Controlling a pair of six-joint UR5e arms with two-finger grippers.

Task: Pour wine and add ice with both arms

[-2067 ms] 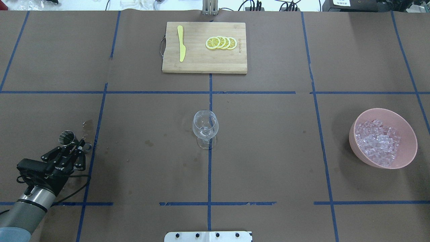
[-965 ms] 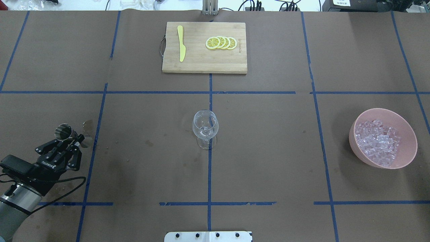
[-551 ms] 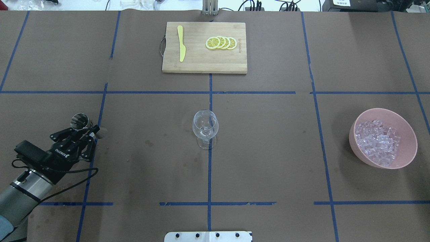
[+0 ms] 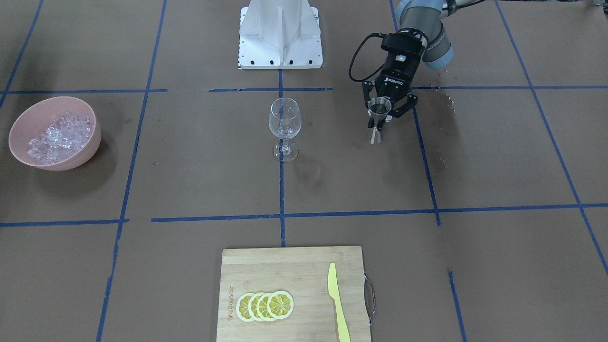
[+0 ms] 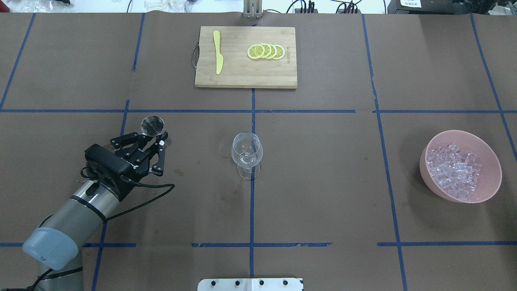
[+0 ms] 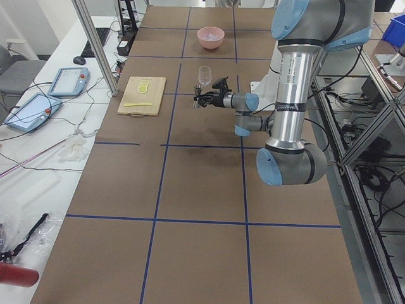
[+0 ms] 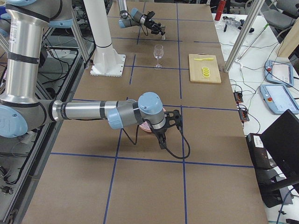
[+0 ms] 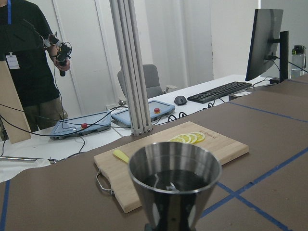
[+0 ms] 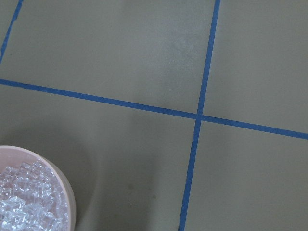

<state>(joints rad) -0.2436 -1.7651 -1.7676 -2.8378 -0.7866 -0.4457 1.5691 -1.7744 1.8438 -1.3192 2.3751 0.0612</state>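
Jigger point(image 5: 152, 125) sits upright, clamped in my left gripper point(image 5: 152, 138), apart from the wine glass point(image 5: 246, 151). My right gripper point(image 7: 169, 127), near the ice point(image 9: 24, 202), is wide open.

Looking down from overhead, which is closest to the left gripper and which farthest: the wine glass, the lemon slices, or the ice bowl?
1. Wine glass: mid-table, just right of the left gripper.
2. Lemon slices: on the board at the table's far edge.
3. Ice bowl: clear across on the right side.
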